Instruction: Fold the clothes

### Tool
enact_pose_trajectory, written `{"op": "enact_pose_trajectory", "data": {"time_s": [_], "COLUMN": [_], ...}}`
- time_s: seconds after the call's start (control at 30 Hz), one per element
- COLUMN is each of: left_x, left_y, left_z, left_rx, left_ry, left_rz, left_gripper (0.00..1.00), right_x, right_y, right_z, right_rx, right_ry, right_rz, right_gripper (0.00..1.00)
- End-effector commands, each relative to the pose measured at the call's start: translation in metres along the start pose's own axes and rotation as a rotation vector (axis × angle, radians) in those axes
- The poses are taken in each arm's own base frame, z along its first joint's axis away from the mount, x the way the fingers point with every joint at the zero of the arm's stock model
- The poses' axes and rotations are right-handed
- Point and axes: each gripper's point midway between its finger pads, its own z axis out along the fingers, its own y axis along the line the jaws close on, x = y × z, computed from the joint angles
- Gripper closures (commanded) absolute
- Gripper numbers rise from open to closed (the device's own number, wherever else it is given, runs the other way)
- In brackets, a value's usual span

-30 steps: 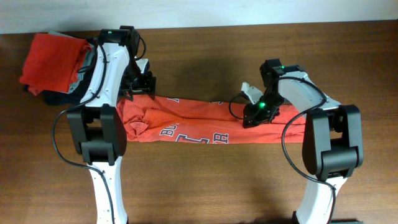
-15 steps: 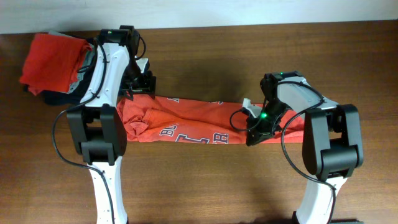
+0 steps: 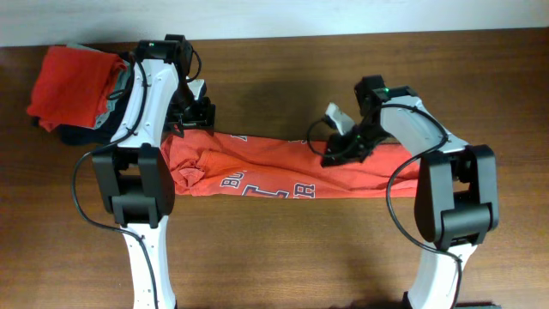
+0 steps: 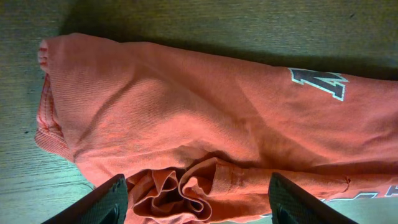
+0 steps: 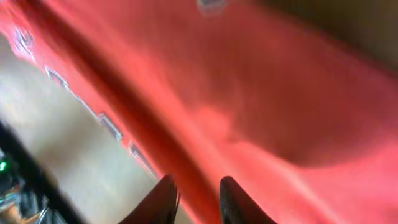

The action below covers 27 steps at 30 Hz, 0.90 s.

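Note:
An orange shirt [image 3: 283, 167] with white lettering lies folded into a long strip across the table. My left gripper [image 3: 196, 120] is open and empty just above the shirt's left end [image 4: 186, 124], where bunched folds sit between its fingers [image 4: 198, 202]. My right gripper [image 3: 331, 157] is over the right half of the shirt. Its fingers [image 5: 196, 199] are close together with orange cloth [image 5: 261, 106] between them, and that view is blurred by motion.
A pile of clothes with a red garment [image 3: 73, 81] on top over dark cloth sits at the back left, beside the left arm. Bare wooden table [image 3: 283, 249] lies in front of the shirt and at the far right.
My right gripper went down to the shirt's front edge, then swung back and left onto its upper part. The left arm has not moved.

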Motion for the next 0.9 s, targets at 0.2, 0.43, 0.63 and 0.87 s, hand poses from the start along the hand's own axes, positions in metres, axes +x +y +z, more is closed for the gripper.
{"op": "enact_pose_trajectory", "data": {"time_s": [0.2,0.43,0.63,0.87], "left_x": [0.0,0.001,0.001,0.001], "left_y": [0.0,0.001,0.001,0.002], "left_z": [-0.002,-0.002,-0.002,-0.002], "left_rx": [0.012,0.012,0.012,0.012], "left_ry": [-0.003,-0.001,-0.001,-0.001], "left_rz": [0.009,0.006,0.006,0.004], "left_gripper": [0.28,0.28,0.27,0.27], "right_x": [-0.023,-0.002,0.018,0.035], "right_y": [0.043,0.07,0.09,0.107], "right_z": [0.05,0.074,0.091,0.087], "right_rx": [-0.039,-0.012,-0.023,-0.061], "right_ry": [-0.01,0.092,0.159,0.237], "right_rz": [-0.051,-0.104,-0.117,-0.09], "right_gripper": [0.72,0.72,0.72,0.76]}}
